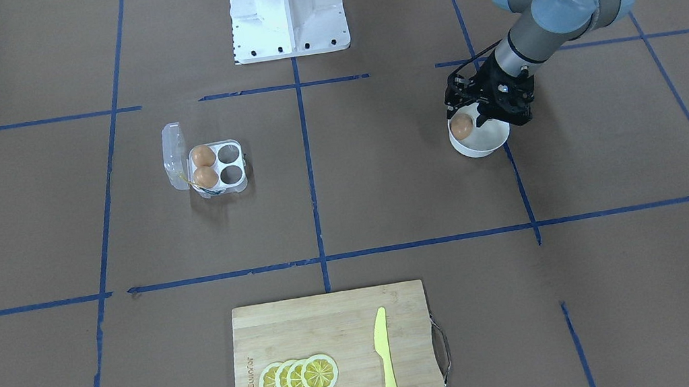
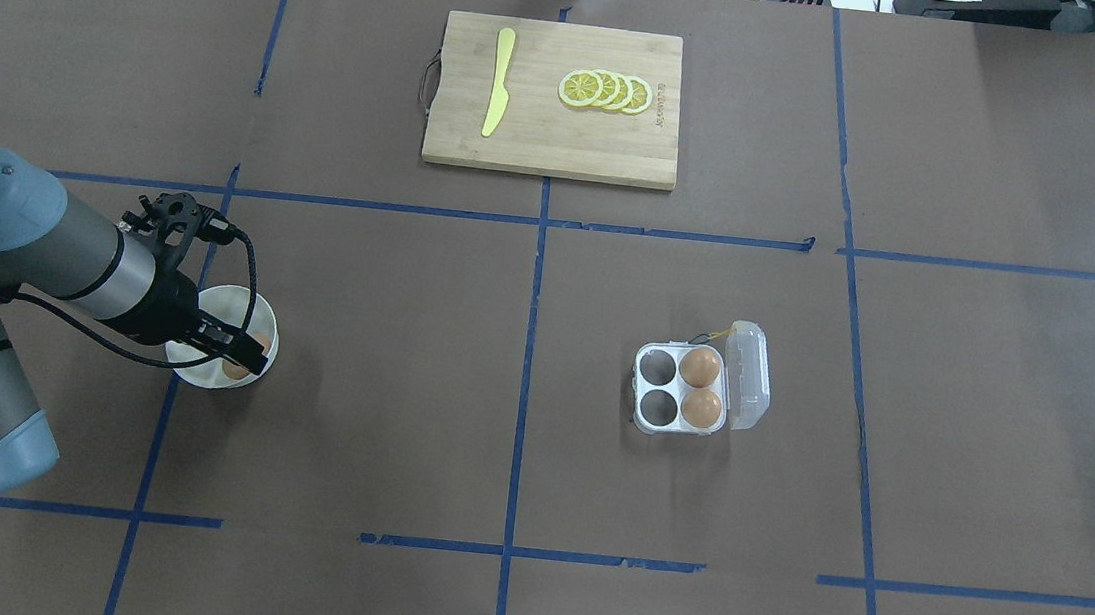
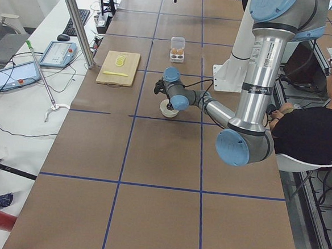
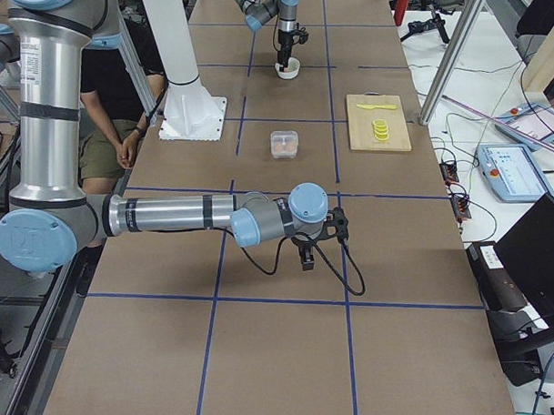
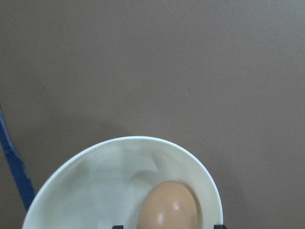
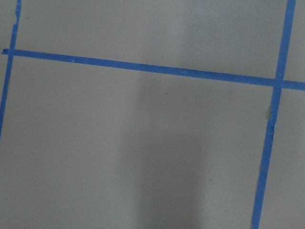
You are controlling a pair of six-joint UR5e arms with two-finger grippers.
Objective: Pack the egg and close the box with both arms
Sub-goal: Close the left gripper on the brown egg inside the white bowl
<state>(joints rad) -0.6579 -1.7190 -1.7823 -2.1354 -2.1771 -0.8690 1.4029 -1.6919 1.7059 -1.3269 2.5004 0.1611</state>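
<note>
Left gripper (image 2: 241, 355) hung in white bowl (image 5: 95, 162), jaws wide apart round the egg (image 5: 167, 207), right gripper (image 4: 306, 258) pointing straight down, open or closed unclear.

— Where is the left arm (image 2: 40, 259)?
— It reaches in low toward the bowl (image 2: 224, 303). The forearm is nearly level, and the wrist is bent so the left gripper (image 2: 241, 355) points down into the bowl.
— And its fingers?
— They are spread apart, tips down inside the bowl.
— What about the right arm (image 4: 168, 213)?
— It is well apart from the bowl, stretched out long and nearly level. The wrist is turned so the right gripper (image 4: 306, 258) aims straight down.
— Open or closed?
— I can't tell, because it shows only small, in the side view
</note>
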